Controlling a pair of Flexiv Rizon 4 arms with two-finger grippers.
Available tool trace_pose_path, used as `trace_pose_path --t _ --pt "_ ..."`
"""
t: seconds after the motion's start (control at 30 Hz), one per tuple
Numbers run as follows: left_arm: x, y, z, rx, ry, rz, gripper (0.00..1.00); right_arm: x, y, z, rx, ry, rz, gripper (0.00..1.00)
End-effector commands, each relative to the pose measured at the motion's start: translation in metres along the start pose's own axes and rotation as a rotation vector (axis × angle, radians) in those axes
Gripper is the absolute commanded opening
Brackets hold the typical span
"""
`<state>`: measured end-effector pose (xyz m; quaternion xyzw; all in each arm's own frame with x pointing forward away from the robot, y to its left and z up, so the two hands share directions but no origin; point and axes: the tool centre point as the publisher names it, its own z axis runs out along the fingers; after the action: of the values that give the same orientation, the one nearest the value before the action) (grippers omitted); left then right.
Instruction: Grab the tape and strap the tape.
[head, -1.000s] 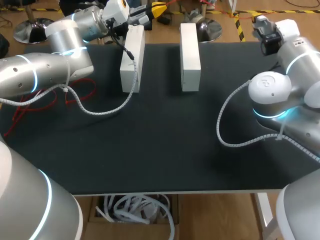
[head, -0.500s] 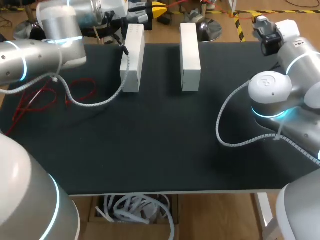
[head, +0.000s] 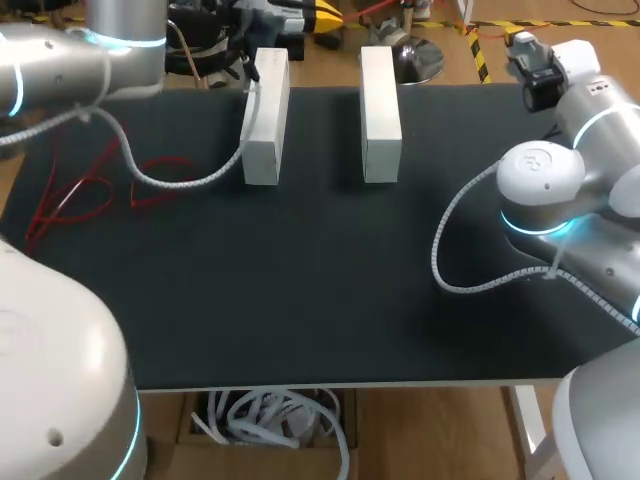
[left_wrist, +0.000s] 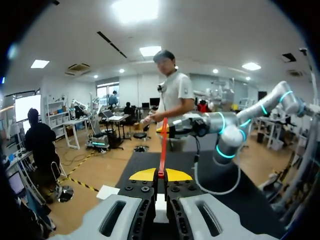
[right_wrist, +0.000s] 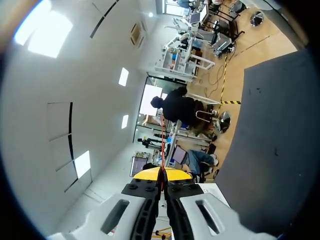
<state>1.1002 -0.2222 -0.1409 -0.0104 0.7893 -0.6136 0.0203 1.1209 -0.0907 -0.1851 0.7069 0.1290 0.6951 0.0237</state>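
Note:
In the left wrist view my left gripper (left_wrist: 160, 175) is shut on a thin red tape strip (left_wrist: 163, 142) that stands up from between its yellow tips. My right gripper (right_wrist: 161, 174) is likewise shut on a red tape strip (right_wrist: 162, 142) running straight out ahead of it. In the head view, loose red tape loops (head: 90, 195) lie on the black mat (head: 300, 280) at the left. My left arm (head: 110, 30) is over the far left corner, its gripper past the far edge. My right arm (head: 540, 180) is at the right edge.
Two white blocks (head: 266, 115) (head: 380, 112) stand side by side at the back of the mat, a gap between them. A white spiral cable (head: 190, 182) from my left arm drapes against the left block; another (head: 450, 250) hangs by my right arm.
My left arm has swung back and leftward off the mat toward the far left corner, uncovering the red loops. My right arm has kept still.

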Motion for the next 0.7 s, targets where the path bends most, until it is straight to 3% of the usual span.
trace_pose_path --t 0.03,0.3,0.37,0.7 --pt "0.003 -0.006 0.0 -0.224 -0.053 0.004 0.0 -0.001 0.001 0.0 0.003 0.005 0.0 0.0" --pt "-0.005 -0.011 0.01 -0.33 -0.039 0.051 0.0 -0.001 0.001 0.0 0.003 0.005 0.0 0.0" --pt "-0.006 -0.012 0.012 -0.27 -0.048 0.054 0.0 -0.001 0.001 0.0 0.003 0.005 0.0 0.0" --pt "-0.006 -0.012 0.012 -0.27 -0.048 0.054 0.0 -0.001 0.001 0.0 0.003 0.005 0.0 0.0"
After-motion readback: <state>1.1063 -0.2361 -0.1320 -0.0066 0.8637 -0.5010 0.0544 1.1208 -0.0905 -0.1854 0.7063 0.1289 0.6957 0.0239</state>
